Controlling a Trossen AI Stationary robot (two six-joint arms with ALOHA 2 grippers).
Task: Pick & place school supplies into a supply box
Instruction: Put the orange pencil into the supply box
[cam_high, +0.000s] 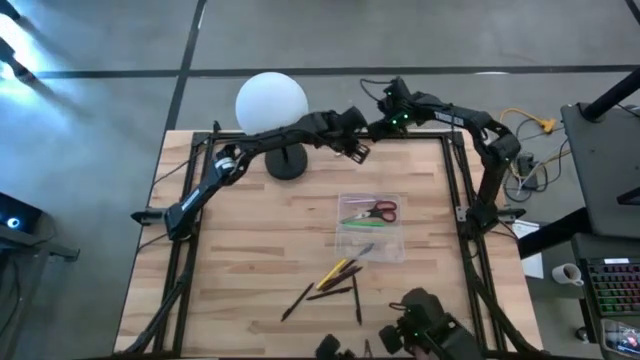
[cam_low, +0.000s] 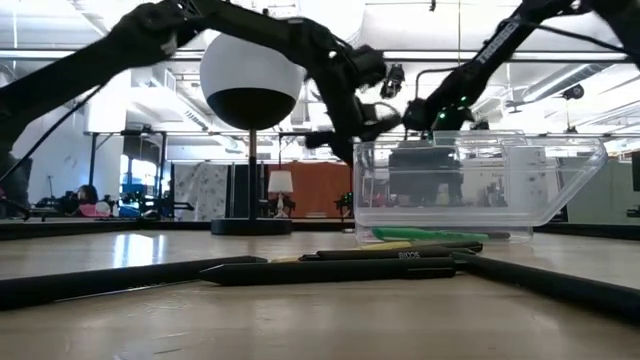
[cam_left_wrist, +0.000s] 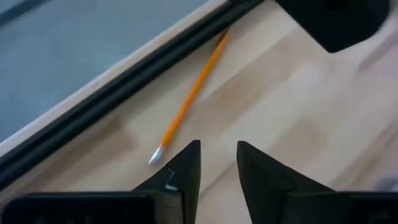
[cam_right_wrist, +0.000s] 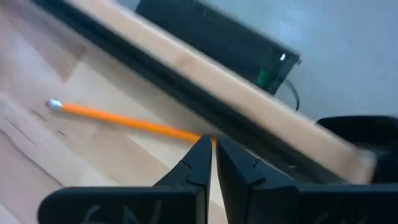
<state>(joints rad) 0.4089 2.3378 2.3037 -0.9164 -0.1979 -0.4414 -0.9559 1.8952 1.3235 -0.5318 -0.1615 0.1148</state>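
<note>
Left gripper (cam_high: 357, 150): hovering at the table's far edge, fingers narrowly parted, holding nothing.
Right gripper (cam_right_wrist: 213, 163): closed, empty, over an orange pencil (cam_right_wrist: 127, 121).
Supply box (cam_high: 372, 226): mid-table, containing red-handled scissors (cam_high: 381, 210).
Loose pens (cam_high: 335, 290): lying near the box.

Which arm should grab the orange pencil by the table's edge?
Probably the left arm. The left claw is open, with the orange pencil lying just ahead of it. The right claw is also at the pencil, but it is shut.
</note>
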